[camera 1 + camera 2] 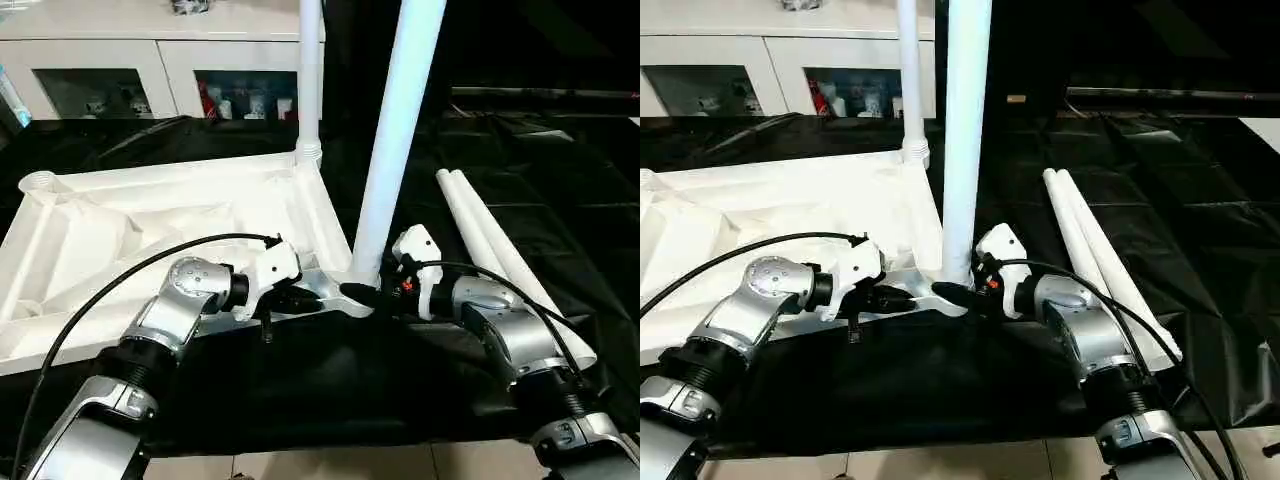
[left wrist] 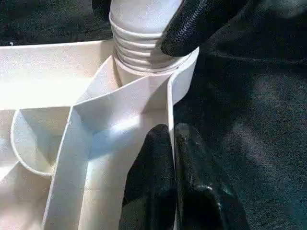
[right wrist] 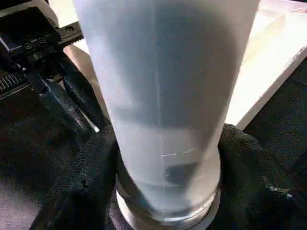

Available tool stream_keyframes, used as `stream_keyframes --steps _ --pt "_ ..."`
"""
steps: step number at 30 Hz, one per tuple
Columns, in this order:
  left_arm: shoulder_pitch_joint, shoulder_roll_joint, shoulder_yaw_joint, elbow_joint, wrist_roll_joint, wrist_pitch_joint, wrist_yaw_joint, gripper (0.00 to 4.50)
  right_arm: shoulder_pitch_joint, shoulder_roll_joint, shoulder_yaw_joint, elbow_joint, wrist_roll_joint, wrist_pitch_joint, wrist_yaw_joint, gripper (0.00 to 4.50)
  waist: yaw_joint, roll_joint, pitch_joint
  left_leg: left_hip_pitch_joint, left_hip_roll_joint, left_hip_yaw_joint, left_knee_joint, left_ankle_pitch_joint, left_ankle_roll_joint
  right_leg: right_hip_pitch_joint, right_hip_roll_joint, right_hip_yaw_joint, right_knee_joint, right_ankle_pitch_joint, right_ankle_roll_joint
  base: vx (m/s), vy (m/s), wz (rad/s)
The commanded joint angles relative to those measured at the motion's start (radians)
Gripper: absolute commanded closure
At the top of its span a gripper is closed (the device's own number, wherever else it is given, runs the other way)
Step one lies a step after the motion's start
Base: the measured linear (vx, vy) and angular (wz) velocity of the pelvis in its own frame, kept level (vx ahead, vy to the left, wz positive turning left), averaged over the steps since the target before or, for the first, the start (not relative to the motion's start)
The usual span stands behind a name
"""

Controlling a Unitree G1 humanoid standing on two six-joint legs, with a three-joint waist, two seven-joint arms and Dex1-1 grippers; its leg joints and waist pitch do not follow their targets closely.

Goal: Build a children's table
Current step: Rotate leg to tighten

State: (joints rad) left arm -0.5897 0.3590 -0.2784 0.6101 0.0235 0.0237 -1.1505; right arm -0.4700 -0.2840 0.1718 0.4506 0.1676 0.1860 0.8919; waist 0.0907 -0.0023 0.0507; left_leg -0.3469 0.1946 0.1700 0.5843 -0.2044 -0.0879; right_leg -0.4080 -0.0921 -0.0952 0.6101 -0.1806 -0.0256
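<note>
The children's table's white tabletop (image 1: 150,215) lies ribbed side up on the black cloth. One white leg (image 1: 310,80) stands in its far corner socket. A second leg (image 1: 400,130) stands upright in the near right corner socket, its threaded base (image 2: 139,45) at the socket mouth. My right gripper (image 1: 365,295) grips this leg low down, black fingers (image 3: 86,182) pressed on both sides of it. My left gripper (image 2: 173,163) is shut on the tabletop's thin rim wall just beside that corner. Two more legs (image 1: 490,240) lie side by side on the cloth to the right.
A white glass-door cabinet (image 1: 150,70) stands behind the black-draped table (image 1: 300,380). The table's front edge runs just below my forearms, with pale floor (image 1: 330,465) beyond it. Black cables loop over both wrists.
</note>
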Motion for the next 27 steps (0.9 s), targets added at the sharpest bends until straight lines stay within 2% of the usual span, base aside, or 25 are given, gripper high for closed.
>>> stream_keyframes --steps 1,3,4,5,6,8,10,12,14,17,19,20,22,24,25,27 --pt "0.013 -0.017 0.014 -0.003 -0.023 0.003 0.014 4.5 0.008 0.011 -0.021 0.012 -0.008 -0.008 -0.05 1.82 0.003 -0.01 -0.063 -0.008 0.034 -0.003 -0.065 -0.101 0.063 0.063 -0.062 0.057 -0.068 -0.186 -0.192 0.0 0.0 0.0" --pt "0.003 -0.03 0.017 0.018 -0.005 0.02 0.065 4.5 -0.005 0.042 -0.047 0.058 -0.028 -0.014 -0.15 1.83 0.0 -0.009 -0.061 -0.009 0.033 -0.003 -0.067 -0.111 0.052 0.061 -0.063 0.057 -0.071 -0.205 -0.19 0.0 0.0 0.0" --pt "-0.017 -0.062 0.029 0.047 0.007 0.059 0.142 4.5 -0.025 0.087 -0.078 0.113 -0.04 -0.013 -0.273 1.84 -0.002 -0.01 -0.061 -0.006 0.033 -0.003 -0.067 -0.128 0.039 0.06 -0.064 0.056 -0.073 -0.24 -0.183 0.0 0.0 0.0" --pt "-0.017 -0.062 0.029 0.047 0.007 0.059 0.142 4.5 -0.025 0.087 -0.078 0.113 -0.04 -0.013 -0.273 1.84 -0.004 -0.009 -0.058 -0.006 0.032 -0.003 -0.069 -0.136 0.032 0.057 -0.064 0.057 -0.077 -0.264 -0.178 0.0 0.0 0.0" --pt "-0.048 -0.103 0.035 0.093 0.031 0.089 0.244 4.5 -0.057 0.146 -0.124 0.184 -0.035 -0.002 -0.423 1.84 -0.005 -0.009 -0.058 -0.006 0.03 -0.004 -0.07 -0.151 0.022 0.059 -0.064 0.055 -0.081 -0.307 -0.165 0.0 0.0 0.0" --pt "-0.08 -0.141 0.039 0.142 0.053 0.114 0.339 4.5 -0.091 0.192 -0.16 0.247 -0.03 -0.003 -0.55 1.85 -0.008 -0.006 -0.058 -0.002 0.029 -0.006 -0.072 -0.163 0.004 0.055 -0.064 0.055 -0.085 -0.342 -0.153 0.0 0.0 0.0" --pt "-0.114 -0.184 0.043 0.19 0.069 0.139 0.428 4.5 -0.125 0.231 -0.174 0.303 -0.038 -0.019 -0.652 1.85 -0.006 0.0 -0.06 0.001 0.03 -0.005 -0.07 -0.164 0.001 0.052 -0.063 0.058 -0.084 -0.305 -0.154 0.0 0.0 0.0" --pt "-0.138 -0.217 0.039 0.218 0.077 0.147 0.475 4.5 -0.151 0.261 -0.173 0.336 -0.045 -0.032 -0.704 1.85 -0.007 -0.007 -0.062 -0.001 0.028 -0.004 -0.07 -0.155 0.0 0.054 -0.06 0.057 -0.082 -0.277 -0.157 0.0 0.0 0.0" --pt "-0.154 -0.243 0.035 0.231 0.084 0.151 0.5 4.5 -0.174 0.287 -0.164 0.361 -0.06 -0.042 -0.739 1.85 -0.001 -0.008 -0.065 -0.004 0.027 -0.003 -0.067 -0.136 0.019 0.058 -0.063 0.057 -0.077 -0.234 -0.162 0.0 0.0 0.0" --pt "-0.157 -0.249 0.029 0.228 0.089 0.141 0.497 4.5 -0.183 0.298 -0.156 0.366 -0.066 -0.051 -0.73 1.85 -0.001 -0.008 -0.065 -0.008 0.027 -0.004 -0.066 -0.119 0.033 0.061 -0.062 0.056 -0.073 -0.199 -0.169 0.0 0.0 0.0" --pt "-0.156 -0.245 0.033 0.229 0.083 0.124 0.477 4.5 -0.194 0.305 -0.165 0.384 -0.063 -0.091 -0.707 1.85 -0.001 -0.006 -0.064 -0.007 0.027 -0.003 -0.067 -0.132 0.038 0.06 -0.063 0.055 -0.076 -0.214 -0.169 0.0 0.0 0.0" --pt "-0.156 -0.244 0.033 0.231 0.082 0.12 0.475 4.5 -0.197 0.305 -0.168 0.388 -0.06 -0.097 -0.704 1.29 -0.001 -0.007 -0.063 -0.008 0.027 -0.004 -0.067 -0.136 0.039 0.061 -0.063 0.055 -0.077 -0.22 -0.168 0.0 0.0 0.0" --pt "-0.151 -0.23 0.036 0.226 0.077 0.111 0.461 4.5 -0.195 0.291 -0.169 0.381 -0.06 -0.11 -0.687 1.15 -0.001 -0.008 -0.063 -0.008 0.027 -0.004 -0.068 -0.143 0.039 0.061 -0.063 0.055 -0.078 -0.232 -0.166 0.0 0.0 0.0" --pt "-0.144 -0.217 0.037 0.221 0.072 0.09 0.442 4.5 -0.188 0.268 -0.153 0.369 -0.081 -0.121 -0.678 1.09 -0.002 -0.007 -0.065 -0.008 0.028 -0.004 -0.067 -0.127 0.043 0.061 -0.062 0.055 -0.074 -0.206 -0.171 0.0 0.0 0.0" --pt "-0.141 -0.209 0.04 0.219 0.069 0.084 0.431 4.5 -0.184 0.254 -0.148 0.362 -0.085 -0.128 -0.659 0.81 -0.002 -0.01 -0.065 -0.009 0.028 -0.003 -0.067 -0.123 0.046 0.062 -0.062 0.055 -0.073 -0.194 -0.175 0.0 0.0 0.0" --pt "-0.128 -0.185 0.049 0.215 0.061 0.069 0.404 4.5 -0.168 0.217 -0.141 0.324 -0.089 -0.126 -0.616 0.69 0.001 -0.01 -0.065 -0.011 0.027 -0.003 -0.065 -0.109 0.056 0.065 -0.062 0.055 -0.071 -0.175 -0.177 0.0 0.0 0.0"
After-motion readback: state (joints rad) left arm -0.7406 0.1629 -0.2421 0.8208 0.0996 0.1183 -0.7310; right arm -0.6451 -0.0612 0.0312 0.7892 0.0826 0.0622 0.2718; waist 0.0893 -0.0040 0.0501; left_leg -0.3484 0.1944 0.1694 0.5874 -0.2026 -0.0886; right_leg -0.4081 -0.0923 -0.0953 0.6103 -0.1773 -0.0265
